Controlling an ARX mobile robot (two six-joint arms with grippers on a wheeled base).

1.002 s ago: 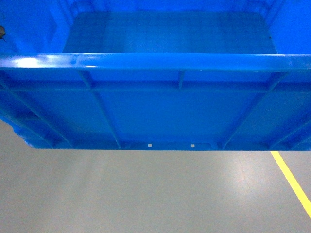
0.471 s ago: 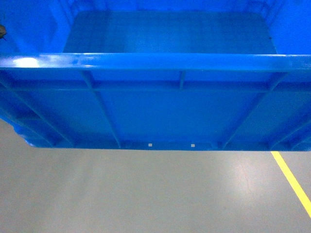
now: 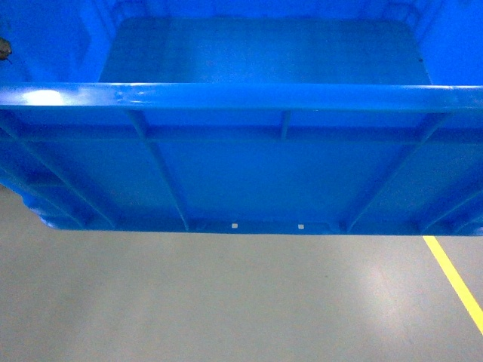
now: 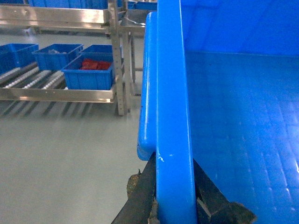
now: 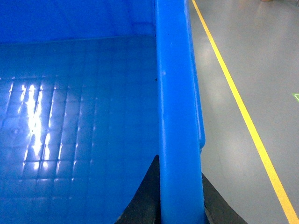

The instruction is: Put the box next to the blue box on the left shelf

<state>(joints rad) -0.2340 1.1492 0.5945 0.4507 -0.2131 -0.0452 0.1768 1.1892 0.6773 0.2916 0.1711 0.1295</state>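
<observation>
We hold the box (image 3: 264, 173) up off the grey floor (image 3: 226, 302), one gripper on each side rim. From the head camera its near wall fills the upper half of the view, ribs and thick rim facing us, with the smooth inner bottom visible beyond the rim. A yellow line (image 3: 456, 283) runs across the floor at the lower right.

Our left gripper (image 4: 174, 205) clamps the left rim of the box: one dark finger sits outside the wall and the other inside, both pressed against the blue plastic. Our right gripper (image 5: 180, 205) grips the right rim the same way, a dark finger on each side of the wall.

In the left wrist view, the left shelf (image 4: 56, 93) stands well apart from us to the far left, across open floor. Its white roller lanes (image 4: 39, 79) slope toward a shiny metal front lip. On them sit small blue bins; the nearest bin (image 4: 88, 74) holds red items (image 4: 96, 64), and another bin (image 4: 58, 56) stands just behind it to the left. The box we carry is not on the shelf yet.
</observation>
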